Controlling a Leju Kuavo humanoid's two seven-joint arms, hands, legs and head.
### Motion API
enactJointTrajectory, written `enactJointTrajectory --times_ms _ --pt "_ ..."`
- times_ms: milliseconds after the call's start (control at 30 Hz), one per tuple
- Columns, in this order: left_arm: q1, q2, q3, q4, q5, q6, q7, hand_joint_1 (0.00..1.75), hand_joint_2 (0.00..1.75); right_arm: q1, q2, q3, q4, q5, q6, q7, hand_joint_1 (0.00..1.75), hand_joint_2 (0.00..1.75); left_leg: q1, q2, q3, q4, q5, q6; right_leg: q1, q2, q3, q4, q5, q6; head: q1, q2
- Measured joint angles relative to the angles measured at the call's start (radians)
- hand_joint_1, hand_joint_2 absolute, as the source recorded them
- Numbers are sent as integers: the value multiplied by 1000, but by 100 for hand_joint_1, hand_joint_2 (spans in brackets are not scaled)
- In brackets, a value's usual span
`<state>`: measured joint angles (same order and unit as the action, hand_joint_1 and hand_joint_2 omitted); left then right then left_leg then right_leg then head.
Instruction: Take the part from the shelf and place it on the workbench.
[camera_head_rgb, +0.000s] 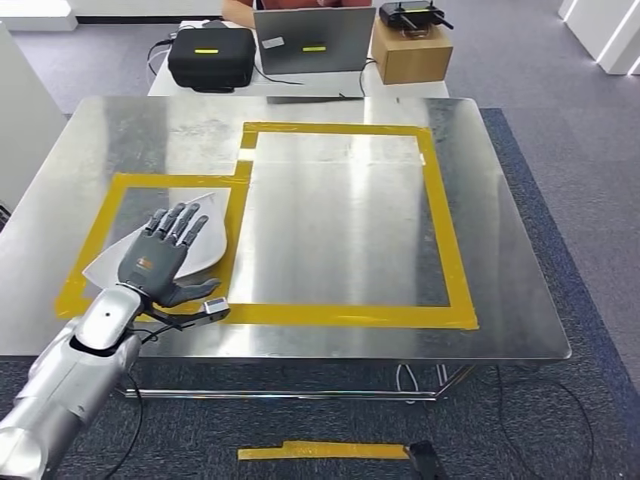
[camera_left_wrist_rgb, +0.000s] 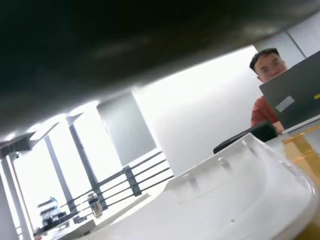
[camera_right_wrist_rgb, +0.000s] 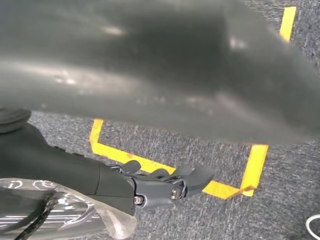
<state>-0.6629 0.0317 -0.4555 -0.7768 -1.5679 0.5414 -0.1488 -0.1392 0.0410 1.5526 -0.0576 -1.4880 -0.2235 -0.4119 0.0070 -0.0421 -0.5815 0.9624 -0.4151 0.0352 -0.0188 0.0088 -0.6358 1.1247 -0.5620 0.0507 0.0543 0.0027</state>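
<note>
This looks like an office turned robot test lab. A steel workbench (camera_head_rgb: 362, 230) marked out with yellow tape (camera_head_rgb: 445, 230) stands on grey carpet (camera_head_rgb: 573, 120). Just behind the workbench, a person (camera_left_wrist_rgb: 266, 75) sits at an open laptop (camera_head_rgb: 313, 40), with a black equipment case (camera_head_rgb: 211, 55) and a cardboard box (camera_head_rgb: 411, 50) either side of it.
</note>
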Motion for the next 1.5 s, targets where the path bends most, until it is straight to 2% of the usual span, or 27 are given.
enactJointTrajectory --times_ms 67,100,133,200,267,400,433,500,567,600,633,667,700,767,833,900,933,1000,1067,1100,1133,1200,1267,1300,1367,1433,1500 --pt "5 -2 0 -1 0 -1 0 0 0 1 -2 0 0 0 0 3 0 0 2 2 -6 1 2 -1 -5 -1 -51 126 -53 8 0 0" --pt "8 -4 0 -1 0 -1 0 0 0 1 -3 0 0 -1 -1 4 0 0 3 3 -8 2 4 -4 -7 -1 -59 150 -54 12 0 0" --pt "11 -5 0 -1 -1 -2 1 0 0 1 -4 0 0 -1 -1 5 0 0 6 3 -11 5 5 -7 -10 -1 -46 132 -35 17 0 0" --pt "12 -6 -1 -2 -1 -3 2 0 0 0 -7 0 0 -1 -1 6 0 0 14 1 -20 16 4 -19 -18 0 27 0 24 29 1 0" --pt "12 -6 0 -4 -1 -4 4 0 0 -2 -8 0 -2 -1 -1 7 0 0 16 -3 -33 33 3 -35 -22 12 87 -101 55 29 5 0" --pt "14 -4 0 -6 0 -4 6 0 0 -2 -10 0 -4 -1 -3 13 0 0 15 -6 -53 52 5 -59 -19 16 79 -103 59 -7 6 0" --pt "14 -3 0 -6 0 -4 6 0 0 -2 -10 0 -4 -1 -4 14 0 0 16 3 -62 70 -14 -62 -18 12 72 -102 65 -17 4 0" --pt "15 -2 0 -6 0 -3 7 0 0 -1 -10 0 -4 -1 -5 16 0 0 17 25 -97 166 -91 -66 -13 3 55 -102 78 -35 0 0" --pt "17 -3 0 -6 0 -3 7 0 0 2 -10 0 -4 0 -7 18 0 0 15 33 -132 299 -167 -65 -4 -5 36 -102 92 -44 -1 0" --pt "19 -3 0 -6 0 -3 7 0 0 2 -11 0 -4 0 -9 19 0 0 14 33 -134 336 -180 -62 0 -9 25 -102 100 -46 -1 0" --pt "20 -3 0 -6 0 -2 7 0 0 2 -11 0 -4 0 -11 21 0 0 11 33 -118 336 -174 -56 5 -12 16 -102 107 -48 0 0" --pt "20 -4 0 -6 0 -2 7 0 0 2 -11 0 -4 0 -13 23 0 0 7 34 -84 298 -153 -47 10 -14 7 -101 114 -48 0 0" --pt "20 -4 0 -7 0 -1 7 0 0 2 -11 0 -4 0 -14 24 0 0 0 34 -36 232 -130 -34 13 -16 0 -101 121 -49 0 0" --pt "18 -4 2 -11 0 1 7 0 0 1 -10 0 -6 1 -16 25 0 0 -14 40 55 96 -113 -7 18 -21 -9 -102 135 -44 1 0" --pt "15 -4 4 -14 0 3 7 0 0 1 -9 0 -7 1 -17 25 0 0 -25 45 86 38 -114 3 13 -26 -11 -106 150 -33 1 0" --pt "13 -5 4 -15 0 3 8 0 0 0 -10 0 -7 2 -16 25 0 0 -26 45 80 23 -93 2 10 -27 -14 -113 161 -22 0 0" --pt "12 -5 4 -15 0 3 8 0 0 0 -11 0 -7 2 -15 25 0 0 -23 46 75 15 -79 5 10 -24 -22 -106 148 -18 1 0" --pt "12 -7 4 -15 0 3 9 0 0 1 -12 0 -7 2 -15 26 0 0 -17 47 54 2 -49 10 8 -16 -52 -35 71 -10 3 0" --pt "16 -7 4 -15 0 4 9 0 0 1 -14 0 -8 4 -15 26 0 0 -17 46 23 2 -26 12 6 -12 -86 93 -13 -2 5 0" --pt "20 -7 4 -15 0 4 10 0 0 1 -14 0 -8 4 -15 27 0 0 -17 46 8 3 -15 10 5 -12 -91 144 -27 1 5 0" --pt "25 -7 4 -15 0 4 10 0 0 1 -15 0 -8 5 -15 27 0 0 -16 45 -7 5 -5 8 4 -12 -83 164 -19 4 5 0" --pt "31 -6 4 -15 0 4 10 0 0 1 -17 0 -8 8 -16 30 0 0 -14 45 -37 13 13 0 2 -12 -12 97 35 8 5 0" --pt "33 -5 6 -16 0 6 10 0 0 -1 -18 0 -8 10 -16 31 0 0 -14 44 -62 28 25 -10 1 -6 94 -48 42 8 6 0" --pt "34 -4 7 -16 0 7 10 0 0 -2 -18 0 -8 12 -16 32 0 0 -16 44 -70 35 32 -15 1 -3 128 -100 32 5 6 0" --pt "35 -3 9 -17 0 8 11 0 0 -1 -18 0 -8 16 -16 34 0 0 -18 43 -78 40 46 -24 4 0 146 -131 21 -10 6 0" --pt "40 2 12 -17 0 10 13 0 0 0 -18 0 -9 21 -18 37 0 0 -16 41 -88 49 40 -33 2 -5 131 -129 36 -30 6 0" --pt "46 8 15 -17 0 14 16 0 0 0 -19 0 -9 26 -19 41 0 0 -11 40 -114 115 -33 -45 0 -11 108 -131 58 -50 3 0"
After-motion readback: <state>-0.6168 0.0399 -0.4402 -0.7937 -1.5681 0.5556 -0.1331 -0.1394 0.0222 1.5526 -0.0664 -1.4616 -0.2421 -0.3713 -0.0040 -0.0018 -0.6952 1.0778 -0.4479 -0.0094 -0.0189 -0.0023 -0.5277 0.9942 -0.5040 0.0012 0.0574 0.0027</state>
